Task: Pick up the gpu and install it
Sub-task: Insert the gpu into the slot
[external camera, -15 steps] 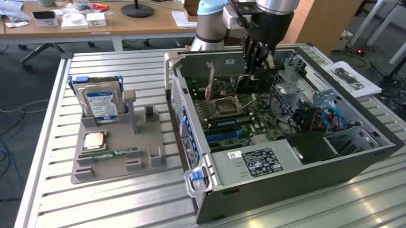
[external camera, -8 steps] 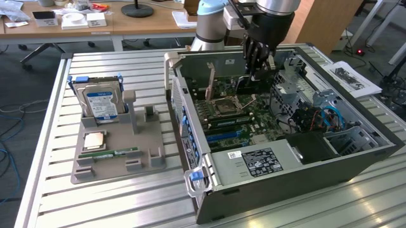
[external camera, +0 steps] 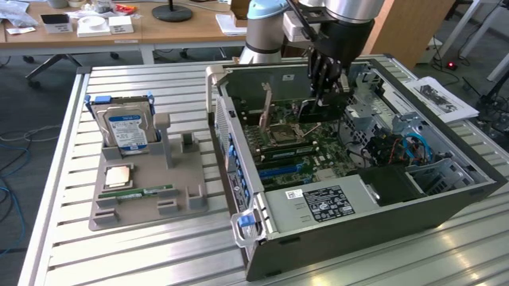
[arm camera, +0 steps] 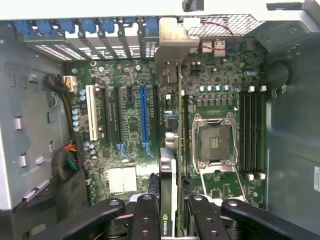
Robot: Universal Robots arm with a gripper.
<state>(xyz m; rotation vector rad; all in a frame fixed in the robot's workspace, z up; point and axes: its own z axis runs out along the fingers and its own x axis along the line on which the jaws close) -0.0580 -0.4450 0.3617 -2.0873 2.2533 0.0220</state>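
One pincer [arm camera: 172, 205] sits nearest the wrist camera, its dark fingers [arm camera: 145, 215] drawn in to a narrow gap and clamped on the upper edge of the gpu [arm camera: 169, 170]. The card is seen edge-on and stands upright inside the computer case [external camera: 445, 196]. It hangs over the motherboard [arm camera: 125, 150], between the long blue slot [arm camera: 144, 117] and the processor socket [arm camera: 214, 142]. Its silver bracket [arm camera: 172, 55] points toward the rear wall of the case. Whether its contact edge touches a slot cannot be told.

Handling, as a judgement: the card is probably light and stiff but fragile. A thin board like this tolerates little twisting, and its contact edge and small parts should stay untouched. The long top edge near mid-length, where the pincer has it, looks like the soundest hold, since it keeps the card level.

In the exterior view the pincer [external camera: 326, 89] reaches down into the open case. Farther toward that view's left, a grey fixture [external camera: 179, 205] on the slatted desk [external camera: 159, 256] carries a hard drive [external camera: 127, 131] and a memory stick [external camera: 143, 192].
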